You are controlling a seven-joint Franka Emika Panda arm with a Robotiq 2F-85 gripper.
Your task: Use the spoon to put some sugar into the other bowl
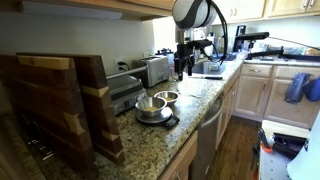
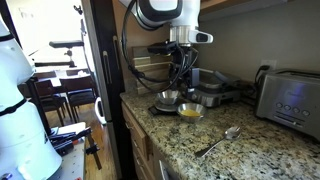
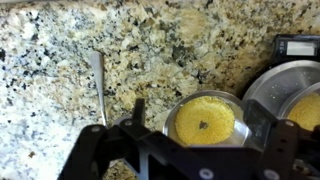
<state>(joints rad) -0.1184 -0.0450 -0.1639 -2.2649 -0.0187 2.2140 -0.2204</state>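
Observation:
A small metal bowl (image 3: 205, 120) filled with yellow sugar stands on the granite counter; it shows in both exterior views (image 2: 190, 110) (image 1: 167, 97). A second metal bowl (image 3: 292, 92) (image 2: 167, 99) (image 1: 150, 105) stands right beside it on a black scale. A metal spoon (image 3: 98, 85) (image 2: 220, 140) lies flat on the counter, apart from the bowls. My gripper (image 3: 197, 115) (image 2: 180, 75) (image 1: 183, 65) is open and empty, hovering above the sugar bowl with its fingers on either side of it in the wrist view.
A toaster (image 2: 290, 95) (image 1: 155, 70) and a flat black appliance (image 2: 225, 90) stand along the wall behind the bowls. Wooden cutting boards (image 1: 60, 105) stand upright on the counter. The counter edge (image 2: 150, 125) runs close to the bowls.

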